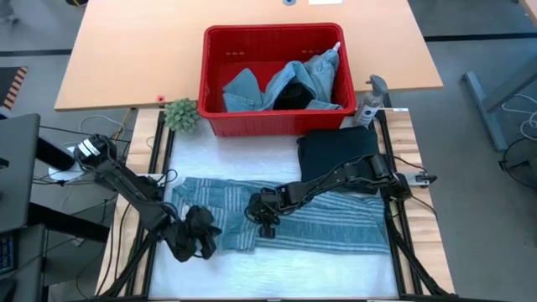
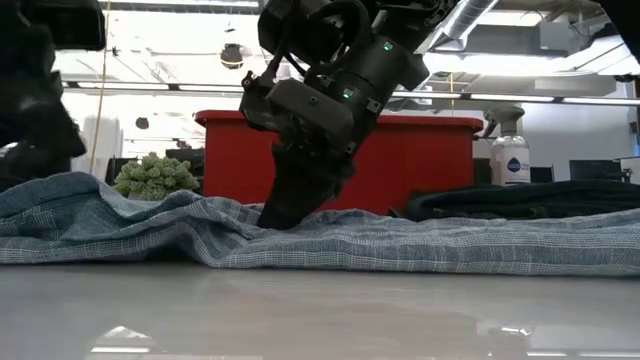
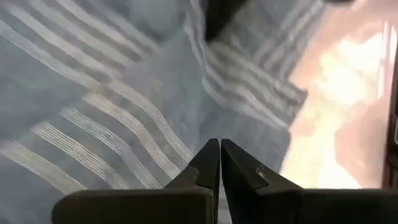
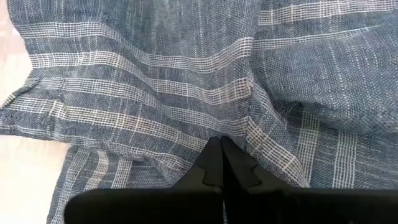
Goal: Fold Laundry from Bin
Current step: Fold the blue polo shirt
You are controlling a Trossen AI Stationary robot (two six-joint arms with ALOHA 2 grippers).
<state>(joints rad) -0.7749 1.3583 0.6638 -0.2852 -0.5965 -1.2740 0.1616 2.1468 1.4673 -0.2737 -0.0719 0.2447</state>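
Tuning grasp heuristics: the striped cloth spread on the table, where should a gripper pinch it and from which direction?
Probably the near-left corner of the striped cloth, coming straight down. It lies flat apart from a few wrinkles, so only edges, corners or raised wrinkles give the fingers something to pinch. The left gripper is above that corner; the right gripper presses mid-cloth.

Only the right arm reaches low, jaws closed

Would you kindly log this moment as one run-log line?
left gripper: shut over striped cloth | right gripper: shut, pressing cloth | bin: denim inside | dark garment: folded
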